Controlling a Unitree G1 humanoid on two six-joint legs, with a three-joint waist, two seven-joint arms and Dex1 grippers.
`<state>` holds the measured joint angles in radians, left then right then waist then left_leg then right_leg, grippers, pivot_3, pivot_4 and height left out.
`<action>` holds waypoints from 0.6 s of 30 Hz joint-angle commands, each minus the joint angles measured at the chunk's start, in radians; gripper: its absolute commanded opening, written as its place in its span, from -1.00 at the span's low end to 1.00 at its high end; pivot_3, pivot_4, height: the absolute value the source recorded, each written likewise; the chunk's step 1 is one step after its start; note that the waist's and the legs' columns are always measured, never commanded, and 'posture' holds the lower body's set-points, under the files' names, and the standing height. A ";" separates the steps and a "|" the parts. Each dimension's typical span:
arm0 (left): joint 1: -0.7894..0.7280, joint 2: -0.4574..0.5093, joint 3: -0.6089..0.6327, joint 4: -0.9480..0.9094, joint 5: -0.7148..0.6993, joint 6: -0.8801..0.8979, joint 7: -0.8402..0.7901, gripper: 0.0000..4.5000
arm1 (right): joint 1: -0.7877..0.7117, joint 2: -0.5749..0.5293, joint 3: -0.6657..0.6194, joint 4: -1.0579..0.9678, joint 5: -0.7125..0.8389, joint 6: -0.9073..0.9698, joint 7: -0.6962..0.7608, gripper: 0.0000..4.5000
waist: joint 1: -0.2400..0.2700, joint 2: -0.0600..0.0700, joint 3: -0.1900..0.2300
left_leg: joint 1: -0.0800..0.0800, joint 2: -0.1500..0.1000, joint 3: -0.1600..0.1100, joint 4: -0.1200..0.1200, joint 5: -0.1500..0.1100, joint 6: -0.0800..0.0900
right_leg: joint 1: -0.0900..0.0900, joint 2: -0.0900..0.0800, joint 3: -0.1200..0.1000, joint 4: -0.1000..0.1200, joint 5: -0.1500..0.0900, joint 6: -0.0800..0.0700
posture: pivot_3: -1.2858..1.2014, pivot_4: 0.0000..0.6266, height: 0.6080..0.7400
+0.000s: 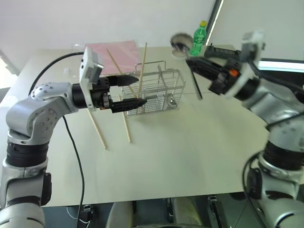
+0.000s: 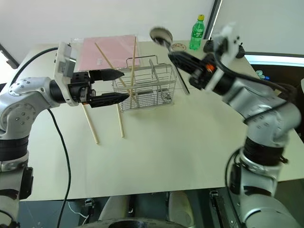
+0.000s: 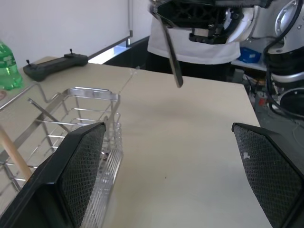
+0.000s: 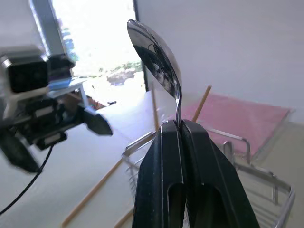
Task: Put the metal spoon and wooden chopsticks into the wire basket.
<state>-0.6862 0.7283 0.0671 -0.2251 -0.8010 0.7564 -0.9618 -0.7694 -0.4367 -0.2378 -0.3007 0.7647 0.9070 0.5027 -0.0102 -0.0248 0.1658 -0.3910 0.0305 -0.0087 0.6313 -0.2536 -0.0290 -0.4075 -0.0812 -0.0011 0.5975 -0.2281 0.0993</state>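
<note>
From the head camera I see a pale table (image 1: 180,156) with the wire basket (image 1: 159,90) standing upright near its middle, toward the far side. My right gripper (image 4: 180,128) is raised in the air above and just beyond the basket's right end, its two black fingers pinched tight on the handle of the metal spoon (image 4: 156,61). In the right wrist view the shiny bowl stands up above the fingertips, and in the head view the thin handle hangs down below them, clear of the basket and the table. My left gripper (image 1: 133,92) reaches in level from the left, its fingers spread wide with nothing between them, the tips just at the basket's left end; I cannot tell whether they touch the wire. Of the wooden chopsticks (image 1: 142,64), two stand leaning inside the left part of the basket, their tops rising well above the rim and crossing. Two more lie flat on the table to the left of the basket, roughly parallel, one (image 1: 97,128) farther left and one (image 1: 126,127) closer to the basket. Behind the basket lies a pink sheet (image 1: 116,50), and at the far edge of the table stands a green bottle (image 1: 198,38) with a yellow cap.
</note>
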 commanded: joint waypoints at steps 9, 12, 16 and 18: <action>-0.002 0.014 0.076 -0.037 -0.004 -0.014 0.029 1.00 | -0.191 0.168 0.074 0.415 -0.237 -0.379 -0.090 -0.98 | -0.005 0.000 0.000 | 0.001 0.001 0.000 -0.001 0.000 0.000 | -0.001 0.001 0.000 0.002 0.000 0.000 | 0.03 -0.52 0.71; 0.010 0.018 0.091 -0.058 -0.011 -0.008 0.042 1.00 | -0.236 0.201 0.075 0.538 -0.276 -0.461 -0.101 -0.98 | -0.007 0.000 0.000 | 0.001 0.001 0.000 -0.001 0.000 0.000 | -0.001 0.001 0.000 0.003 0.000 0.000 | 0.03 -0.52 0.71; 0.015 0.024 0.100 -0.066 -0.011 -0.006 0.052 1.00 | -0.288 0.237 0.065 0.616 -0.274 -0.497 -0.106 -0.98 | -0.007 0.001 0.000 | 0.001 0.001 0.000 -0.001 0.000 0.000 | -0.001 0.001 0.000 0.003 0.000 0.000 | 0.03 -0.52 0.71; 0.016 0.023 0.102 -0.068 -0.010 -0.006 0.055 1.00 | -0.303 0.250 0.062 0.638 -0.272 -0.507 -0.107 -0.98 | -0.006 0.001 0.000 | 0.001 0.001 0.000 -0.001 0.000 0.000 | -0.001 0.001 0.000 0.003 0.000 0.000 | 0.03 -0.52 0.71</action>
<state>-0.6667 0.7412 0.1381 -0.2595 -0.7982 0.7577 -0.9111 -1.0235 -0.1912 -0.1518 0.3586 0.4846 0.4347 0.3970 -0.0165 -0.0241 0.1662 -0.3898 0.0314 -0.0090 0.6300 -0.2536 -0.0287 -0.4087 -0.0802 -0.0015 0.6006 -0.2279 0.0998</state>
